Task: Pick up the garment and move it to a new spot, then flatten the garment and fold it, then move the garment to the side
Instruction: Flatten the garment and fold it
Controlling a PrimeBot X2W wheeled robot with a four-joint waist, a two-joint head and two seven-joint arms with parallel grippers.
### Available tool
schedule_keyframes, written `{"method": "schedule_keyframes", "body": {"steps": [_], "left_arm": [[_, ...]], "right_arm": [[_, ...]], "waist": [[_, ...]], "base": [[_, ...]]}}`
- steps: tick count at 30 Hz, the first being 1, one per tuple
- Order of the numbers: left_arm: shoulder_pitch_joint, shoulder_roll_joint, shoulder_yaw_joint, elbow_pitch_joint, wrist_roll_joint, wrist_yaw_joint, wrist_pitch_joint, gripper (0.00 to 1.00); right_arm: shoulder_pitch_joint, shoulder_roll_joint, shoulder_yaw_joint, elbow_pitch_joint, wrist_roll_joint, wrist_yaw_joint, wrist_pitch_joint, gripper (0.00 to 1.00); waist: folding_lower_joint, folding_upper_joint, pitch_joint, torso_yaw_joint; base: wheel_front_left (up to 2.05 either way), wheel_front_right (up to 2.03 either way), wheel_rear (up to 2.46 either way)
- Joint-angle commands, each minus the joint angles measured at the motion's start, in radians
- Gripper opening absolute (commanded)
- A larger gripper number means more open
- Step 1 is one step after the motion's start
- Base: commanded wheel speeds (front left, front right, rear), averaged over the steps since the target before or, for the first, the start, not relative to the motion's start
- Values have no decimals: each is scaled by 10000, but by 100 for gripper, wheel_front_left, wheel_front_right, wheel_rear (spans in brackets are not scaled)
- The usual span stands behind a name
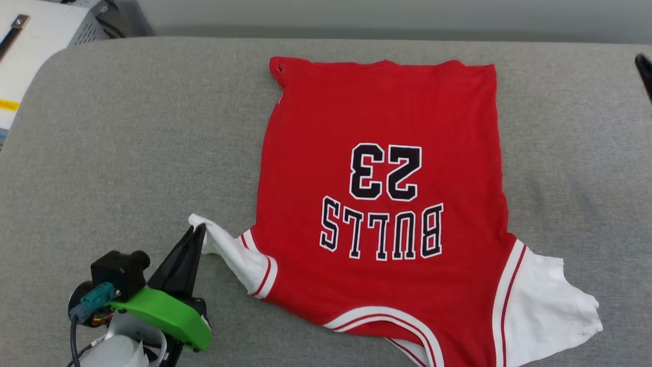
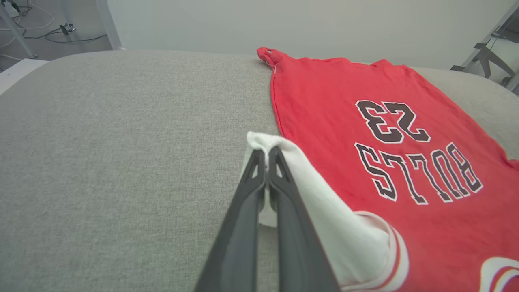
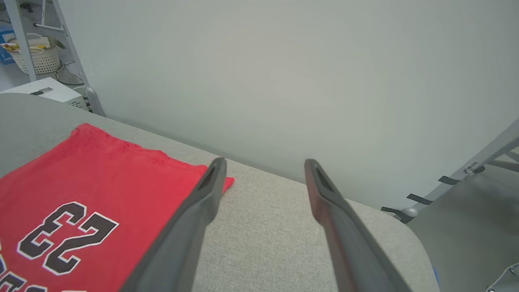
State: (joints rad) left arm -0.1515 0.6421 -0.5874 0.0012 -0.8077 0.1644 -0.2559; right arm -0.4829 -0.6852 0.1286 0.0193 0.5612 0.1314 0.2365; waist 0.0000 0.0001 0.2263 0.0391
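My left gripper [image 1: 199,230], clamped on white sleeve [image 1: 226,247] of red jersey T-shirt [image 1: 382,112], number print upward, my right gripper [image 3: 263,166], fingers apart, near T-shirt's hem corner.

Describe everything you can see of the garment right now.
The garment is a red jersey-knit shirt lying mostly flat, print up, on the grey padded surface, hem far, collar toward the robot. Black, white-edged "23" and "BULLS" read upside down. White sleeves carry red-striped trim; the right-side sleeve spreads crumpled, the left tool is shut on the other's lifted tip.

Red garment [image 1: 382,127], white sleeves, black lettering.
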Motion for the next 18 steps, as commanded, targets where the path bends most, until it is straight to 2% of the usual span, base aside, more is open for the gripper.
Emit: {"method": "schedule_keyframes", "body": {"steps": [1,9,14,18], "left_arm": [[-266,-161,107,-160,230,83,-58,0],[-830,-776,441,-675,932,-54,-59,0],[-1164,-1127,553,-828,1308,-233,-59,0],[-1362,-1463,596,-925,1578,-349,-59,0]], "right_arm": [[-773,-29,165,223,-21,-7,386,100],[-4900,144,1707,2584,440,-7,3968,100],[-6502,431,2324,3801,920,-7,6137,100],[-7239,608,2494,4729,778,-7,7307,100]], "waist": [[0,-1,993,569],[0,-1,2323,1219],[0,-1,3061,1591],[0,-1,3546,1827]], "base": [[0,0,0],[0,0,0],[0,0,0],[0,0,0]]}}
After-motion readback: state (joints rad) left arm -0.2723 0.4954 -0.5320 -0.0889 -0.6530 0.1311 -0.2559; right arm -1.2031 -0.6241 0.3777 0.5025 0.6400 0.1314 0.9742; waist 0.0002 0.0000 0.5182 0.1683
